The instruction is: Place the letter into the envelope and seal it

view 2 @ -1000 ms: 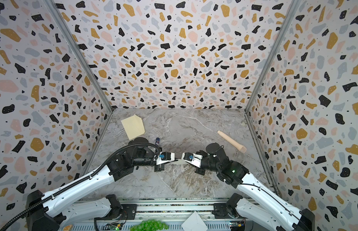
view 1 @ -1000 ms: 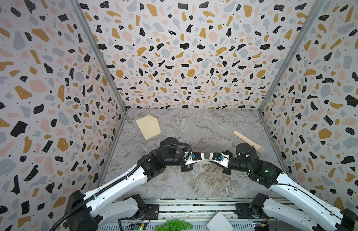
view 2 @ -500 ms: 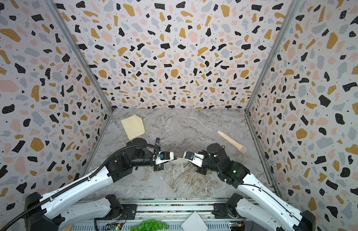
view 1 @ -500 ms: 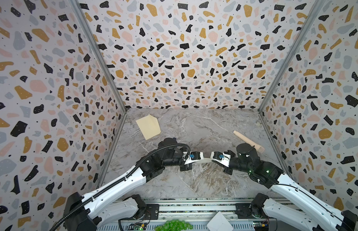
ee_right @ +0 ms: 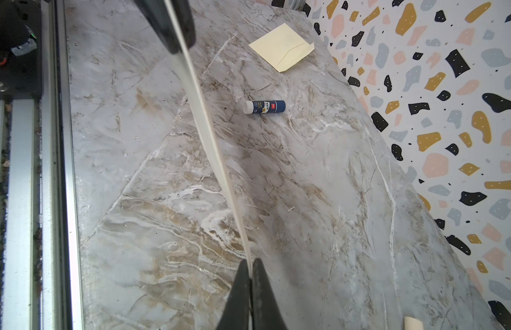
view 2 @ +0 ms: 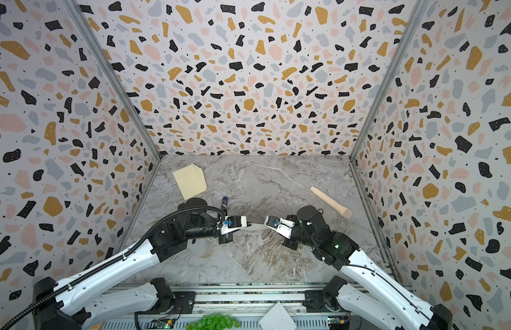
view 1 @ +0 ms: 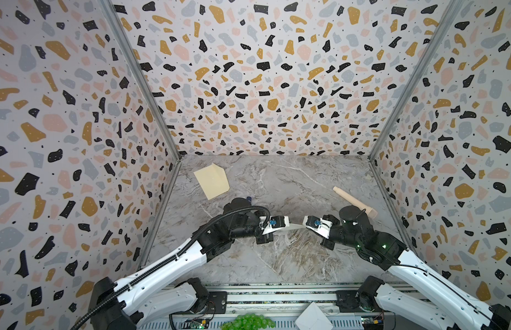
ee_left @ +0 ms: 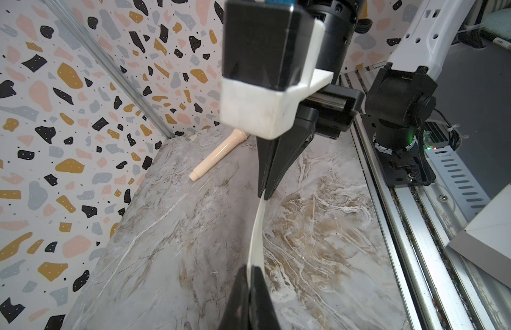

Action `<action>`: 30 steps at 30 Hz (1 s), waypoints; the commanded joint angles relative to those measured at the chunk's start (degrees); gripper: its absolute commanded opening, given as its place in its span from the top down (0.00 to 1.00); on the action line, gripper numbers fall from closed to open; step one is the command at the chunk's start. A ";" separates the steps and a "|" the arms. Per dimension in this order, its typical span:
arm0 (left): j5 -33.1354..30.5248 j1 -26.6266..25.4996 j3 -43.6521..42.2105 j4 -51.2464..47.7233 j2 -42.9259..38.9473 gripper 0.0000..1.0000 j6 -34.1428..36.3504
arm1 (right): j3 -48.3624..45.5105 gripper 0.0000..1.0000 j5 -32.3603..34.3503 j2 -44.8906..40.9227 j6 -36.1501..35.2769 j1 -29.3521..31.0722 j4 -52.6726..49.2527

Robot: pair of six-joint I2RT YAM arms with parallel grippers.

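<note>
Left gripper (ee_left: 250, 270) jaws are pinched on one end of the letter (ee_left: 255, 228); right gripper (ee_right: 251, 264) jaws are pinched on the other end; the letter spans edge-on between them above the table (view 1: 277, 257); the envelope (view 1: 212, 180) lies flat near the back left corner, well apart.

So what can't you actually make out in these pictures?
The held sheet: edge-on in every view, its face hidden.
The glue stick: mostly behind the left arm in a top view; label unreadably small elsewhere.
The green grapes: cut by the bottom edge in both top views.
</note>
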 commanded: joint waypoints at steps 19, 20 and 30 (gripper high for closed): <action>-13.01 1.07 -2.64 13.27 -3.16 1.00 -20.01 | -0.97 0.49 4.98 -6.66 8.77 -4.93 5.85; -13.59 1.24 -2.99 15.83 -3.29 1.00 -23.52 | -1.89 0.46 2.52 -8.10 11.28 -5.65 9.25; -22.51 1.43 -8.46 42.94 -2.89 1.00 -61.38 | -13.90 0.29 -2.19 -11.71 53.68 -6.20 47.99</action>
